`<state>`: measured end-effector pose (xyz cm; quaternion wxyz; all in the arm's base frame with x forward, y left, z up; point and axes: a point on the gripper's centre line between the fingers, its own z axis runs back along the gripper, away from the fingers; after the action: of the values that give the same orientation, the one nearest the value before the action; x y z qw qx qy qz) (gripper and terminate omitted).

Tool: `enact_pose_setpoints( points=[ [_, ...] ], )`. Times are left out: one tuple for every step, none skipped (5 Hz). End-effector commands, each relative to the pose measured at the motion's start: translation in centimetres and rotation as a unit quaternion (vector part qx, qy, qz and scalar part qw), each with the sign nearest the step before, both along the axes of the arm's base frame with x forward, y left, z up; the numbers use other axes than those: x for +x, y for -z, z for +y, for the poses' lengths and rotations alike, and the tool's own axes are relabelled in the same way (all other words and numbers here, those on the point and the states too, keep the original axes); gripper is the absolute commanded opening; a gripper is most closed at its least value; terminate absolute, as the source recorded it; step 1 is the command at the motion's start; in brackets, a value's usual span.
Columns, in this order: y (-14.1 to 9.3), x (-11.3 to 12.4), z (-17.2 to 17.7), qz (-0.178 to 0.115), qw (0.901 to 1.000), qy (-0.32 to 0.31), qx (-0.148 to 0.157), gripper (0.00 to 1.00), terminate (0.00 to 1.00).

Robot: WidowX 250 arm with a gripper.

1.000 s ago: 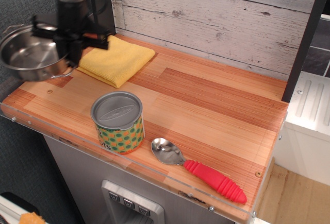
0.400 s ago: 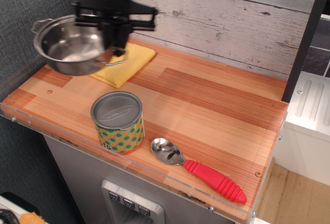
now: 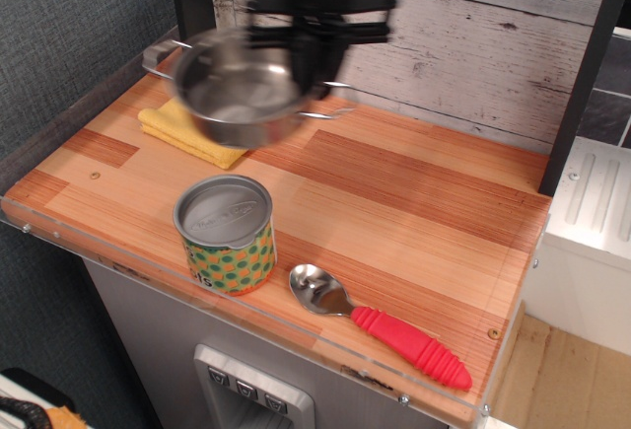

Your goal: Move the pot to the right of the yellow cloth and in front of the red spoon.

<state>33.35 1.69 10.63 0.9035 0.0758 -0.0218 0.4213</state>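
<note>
The hand (image 3: 317, 54) gripped the right rim of 1 pot (image 3: 239, 97), holding it in the air above the right part of 1 yellow cloth (image 3: 182, 130). 1 red spoon (image 3: 385, 328) and 1 patterned can (image 3: 226, 235) sat near the front edge of the striped wooden tabletop (image 3: 414, 202), against a whitewashed plank wall (image 3: 473, 35).

Bare counter (image 3: 414, 202) lies open behind the red spoon (image 3: 394, 330); can (image 3: 227, 234) stands left.
</note>
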Motion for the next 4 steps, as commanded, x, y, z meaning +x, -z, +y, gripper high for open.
enact_pose_setpoints(
  points=[
    [0.9, 4.0, -5.1, -0.039, 0.9982, -0.036, -0.029, 0.00, 0.00],
    [2.7, 5.5, -7.6, -0.029, 0.9989, -0.034, -0.017, 0.00, 0.00],
    [3.9, 6.4, -8.4, -0.048, 0.9978, -0.037, -0.025, 0.00, 0.00],
    [4.9, 6.8, -8.6, -0.062, 0.9964, -0.053, -0.022, 0.00, 0.00]
  ],
)
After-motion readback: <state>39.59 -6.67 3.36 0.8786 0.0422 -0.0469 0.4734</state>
